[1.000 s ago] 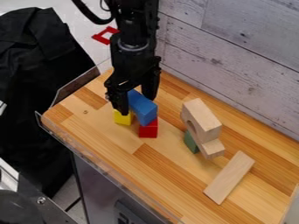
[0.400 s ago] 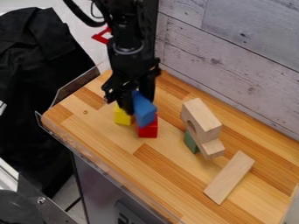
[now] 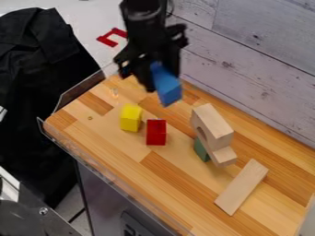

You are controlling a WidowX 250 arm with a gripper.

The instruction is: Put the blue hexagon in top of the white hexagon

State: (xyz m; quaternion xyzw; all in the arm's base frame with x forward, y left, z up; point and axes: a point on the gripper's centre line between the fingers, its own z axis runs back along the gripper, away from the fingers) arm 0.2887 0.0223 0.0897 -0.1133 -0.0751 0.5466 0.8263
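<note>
High over the back of the wooden top, my gripper is shut on the blue block, which hangs tilted and clear of the blocks below. The block is long, and its upper end sits between the fingers. I see no clearly white hexagon; a pale natural-wood block with a curved cutout rests atop a small wooden piece and a green block, right of centre.
A yellow block and a red block stand left of the wooden stack. One flat plank lies at the front right. A whitish plank wall rises behind, and a clear rim runs along the left edge.
The fingers have closed on the blue block. It has risen off the red block and moved up and slightly right with my gripper, uncovering the yellow and red blocks.
</note>
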